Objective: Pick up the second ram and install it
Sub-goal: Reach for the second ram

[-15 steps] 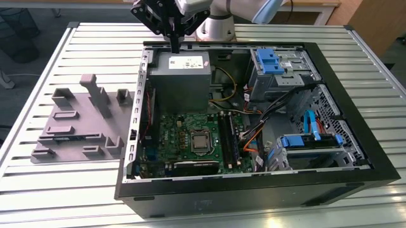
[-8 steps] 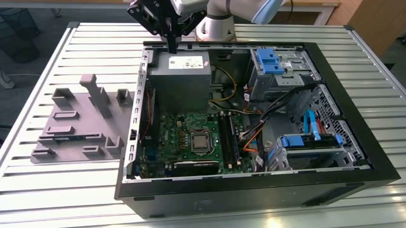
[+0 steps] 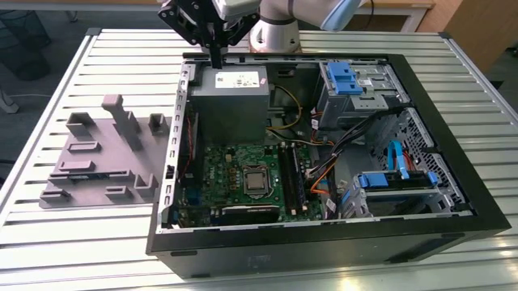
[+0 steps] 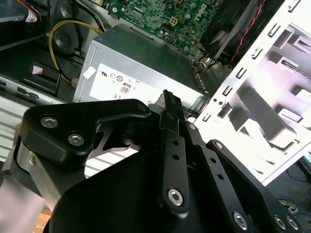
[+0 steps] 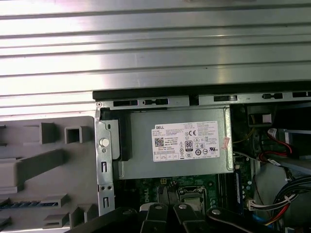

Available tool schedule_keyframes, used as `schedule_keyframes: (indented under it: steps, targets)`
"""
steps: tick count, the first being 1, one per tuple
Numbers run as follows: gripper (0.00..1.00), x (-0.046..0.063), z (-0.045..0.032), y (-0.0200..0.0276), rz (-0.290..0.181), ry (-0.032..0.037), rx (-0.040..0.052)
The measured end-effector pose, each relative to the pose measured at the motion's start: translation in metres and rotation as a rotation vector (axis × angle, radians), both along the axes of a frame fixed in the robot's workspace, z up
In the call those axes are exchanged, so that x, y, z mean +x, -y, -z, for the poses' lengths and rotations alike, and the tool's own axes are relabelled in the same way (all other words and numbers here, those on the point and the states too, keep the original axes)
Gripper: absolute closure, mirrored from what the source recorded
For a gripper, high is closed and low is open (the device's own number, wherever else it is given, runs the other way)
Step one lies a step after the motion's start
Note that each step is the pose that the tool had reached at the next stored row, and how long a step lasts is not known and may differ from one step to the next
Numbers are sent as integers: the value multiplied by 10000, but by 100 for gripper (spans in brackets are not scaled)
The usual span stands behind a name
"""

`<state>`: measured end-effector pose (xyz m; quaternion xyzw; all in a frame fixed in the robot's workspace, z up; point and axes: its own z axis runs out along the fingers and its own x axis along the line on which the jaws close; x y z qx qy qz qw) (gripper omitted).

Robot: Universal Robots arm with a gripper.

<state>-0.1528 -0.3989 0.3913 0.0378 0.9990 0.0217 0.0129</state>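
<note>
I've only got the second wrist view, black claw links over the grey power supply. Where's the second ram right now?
Observer: In the first wrist view a blue strip, apparently the second ram, lies in a slot of the grey holder tray.
Operator: Where's that tray relative to the case?
Observer: It sits outside the open computer case, on the exterior view's left, on the slatted table.
Operator: And the claw?
Observer: In the exterior view the claw hangs over the case's rim by the power supply, apart from the tray.
</note>
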Motion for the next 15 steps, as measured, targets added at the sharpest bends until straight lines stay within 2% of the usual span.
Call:
schedule_keyframes:
  steps: [5,15]
  targets:
    - [89,-8,0,0,3,1,0]
    - [89,-101,2,0,1,0,0]
